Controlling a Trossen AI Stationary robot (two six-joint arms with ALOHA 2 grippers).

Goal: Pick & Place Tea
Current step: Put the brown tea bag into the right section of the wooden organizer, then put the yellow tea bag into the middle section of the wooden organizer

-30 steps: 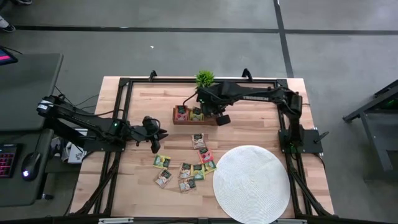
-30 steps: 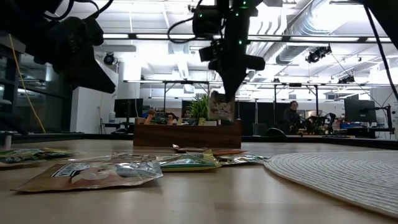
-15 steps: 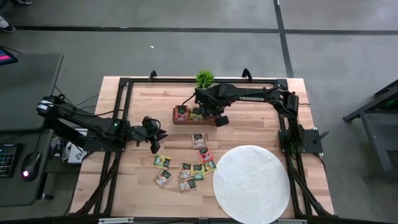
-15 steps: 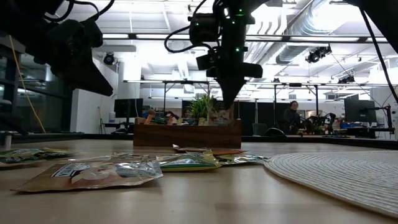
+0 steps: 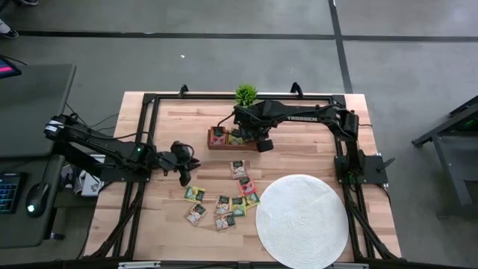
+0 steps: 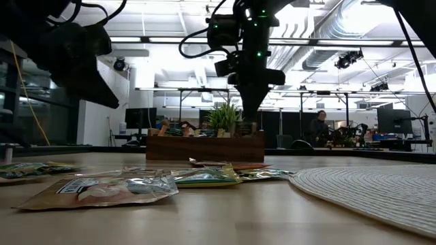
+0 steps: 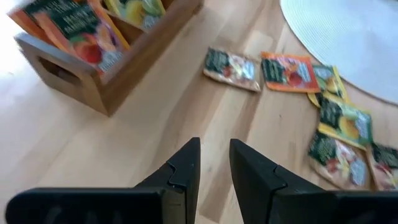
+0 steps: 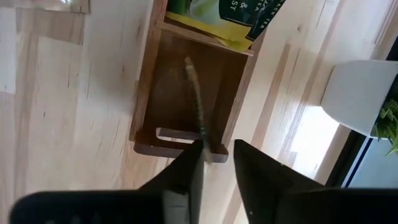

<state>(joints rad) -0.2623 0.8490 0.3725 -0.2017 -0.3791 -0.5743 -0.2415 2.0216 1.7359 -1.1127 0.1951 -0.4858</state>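
Two arms are over the table, and only one is at work. The left gripper (image 5: 184,160) waits low above bare wood, its fingers a little apart with nothing between them. The loose tea packets (image 5: 224,202) are scattered just ahead of it and toward the round white mat (image 5: 302,224), and one of them touches the mat. About nine packets remain to be picked up. Diagonally ahead of this gripper, on the other side from the mat, stands the wooden box (image 5: 211,144), with packets already upright in the compartments at its nearer end. The right gripper (image 5: 263,143) is at the box's other end. A second ago it held a tea packet (image 8: 194,93) just above the rim. It has since come straight down, so the packet now stands on edge inside the last, otherwise empty compartment, directly under the tool and touching its tip. This gripper is now letting go. I judge this placement all but done: what remains is the rest of the release and a clean lift straight up. A sideways pull could drag the thin packet back out or tip it over the divider. The potted plant (image 5: 245,94) sits just beyond the box.
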